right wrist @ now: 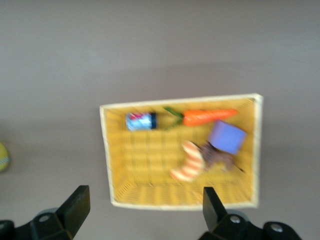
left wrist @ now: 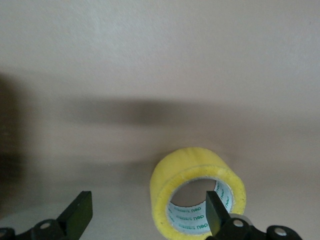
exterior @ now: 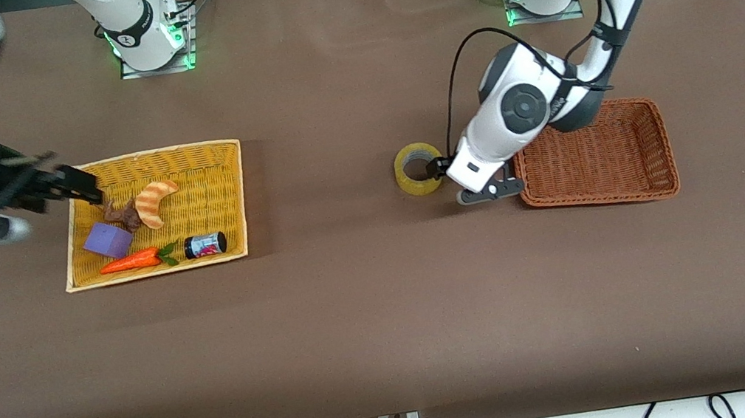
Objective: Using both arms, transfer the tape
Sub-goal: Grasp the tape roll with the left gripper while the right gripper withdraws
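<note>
The tape (exterior: pixel 419 169) lies on the worktop (exterior: pixel 376 328) just beside the brown basket (exterior: pixel 667 181), toward the right arm's end. The left pincer (left wrist: pixel 147 212) spreads wide and empty, one finger (left wrist: pixel 216 210) above the core. The right pincer (right wrist: pixel 142 210), far from that basket, hangs open and empty over the yellow basket (exterior: pixel 237 249).

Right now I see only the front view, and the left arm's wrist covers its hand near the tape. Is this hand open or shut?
Observer: Open. The left wrist view shows the left hand with its fingers wide apart.
Operator: Where are the fingers in relation to the tape?
Observer: One finger is in front of the hole of the tape. The other finger is outside the roll, over the bare table.
Operator: And the right hand?
Observer: The right hand is also open and holds nothing. Its wrist view looks down on the yellow basket.
</note>
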Motion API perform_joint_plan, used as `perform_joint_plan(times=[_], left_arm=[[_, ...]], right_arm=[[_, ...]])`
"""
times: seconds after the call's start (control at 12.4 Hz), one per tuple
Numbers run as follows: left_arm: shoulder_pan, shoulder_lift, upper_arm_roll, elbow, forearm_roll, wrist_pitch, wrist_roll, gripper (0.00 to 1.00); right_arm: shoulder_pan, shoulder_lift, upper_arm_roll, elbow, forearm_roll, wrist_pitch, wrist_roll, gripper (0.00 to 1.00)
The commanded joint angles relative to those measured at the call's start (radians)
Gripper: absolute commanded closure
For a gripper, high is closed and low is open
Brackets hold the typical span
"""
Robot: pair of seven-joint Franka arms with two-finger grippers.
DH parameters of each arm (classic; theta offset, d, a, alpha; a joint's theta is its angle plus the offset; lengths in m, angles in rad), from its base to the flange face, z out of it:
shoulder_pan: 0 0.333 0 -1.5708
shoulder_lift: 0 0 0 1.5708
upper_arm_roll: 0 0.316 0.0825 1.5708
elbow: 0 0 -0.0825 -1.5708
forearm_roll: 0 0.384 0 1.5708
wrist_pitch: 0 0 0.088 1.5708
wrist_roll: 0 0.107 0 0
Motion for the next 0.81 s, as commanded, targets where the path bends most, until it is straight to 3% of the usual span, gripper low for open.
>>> perform_joint_plan(times=[0.0, 0.32, 0.65, 0.73], left_arm=[[0.008, 0.015, -0.045, -0.045, 0.143, 0.043, -0.138, 0.0], [-0.024, 0.091, -0.071, -0.045, 0.366, 0.052, -0.35, 0.0], [-0.038, 0.16, -0.072, -0.049, 0.464, 0.12, -0.431, 0.0], [-0.036, 0.174, -0.074, -0.048, 0.505, 0.123, -0.454, 0.06]], right_arm=[[-0.208, -0.096, 0.238, -0.074, -0.136, -0.028, -0.022, 0.0], [-0.244, -0.101, 0.222, -0.11, -0.073, 0.03, -0.036, 0.0], [-0.245, -0.081, 0.202, -0.096, -0.026, 0.033, -0.042, 0.0], [-0.244, -0.079, 0.203, -0.091, -0.026, 0.033, -0.032, 0.0]])
